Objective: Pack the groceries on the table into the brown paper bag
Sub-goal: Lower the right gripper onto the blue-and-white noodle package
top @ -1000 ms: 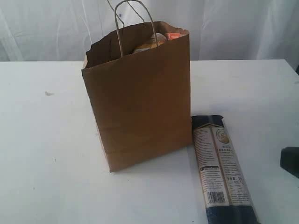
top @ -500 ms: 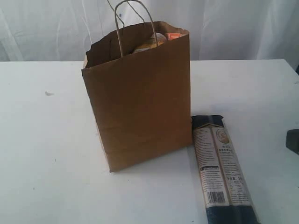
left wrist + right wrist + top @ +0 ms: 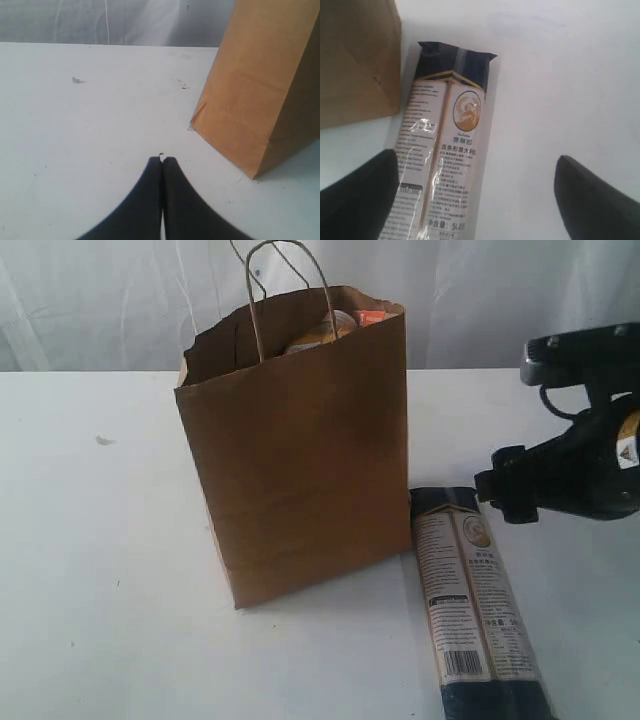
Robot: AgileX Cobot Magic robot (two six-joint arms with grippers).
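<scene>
While left end effector [image 3: 161,161] sits closed | right end effector [image 3: 476,158] gapes over pasta pack [image 3: 444,165]

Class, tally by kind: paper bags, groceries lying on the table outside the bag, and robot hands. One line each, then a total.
Paper bags: 1 (brown paper bag)
Groceries outside: 1 (long dark pasta pack)
Hands: 2 (left hand shut, right hand open)
Total: 4

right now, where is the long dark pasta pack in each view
exterior view: long dark pasta pack lies flat on the table, right of the brown paper bag.
left wrist view: not in it.
right wrist view: mid-picture, beside the bag's bottom corner.
shared landmark: the brown paper bag.
</scene>
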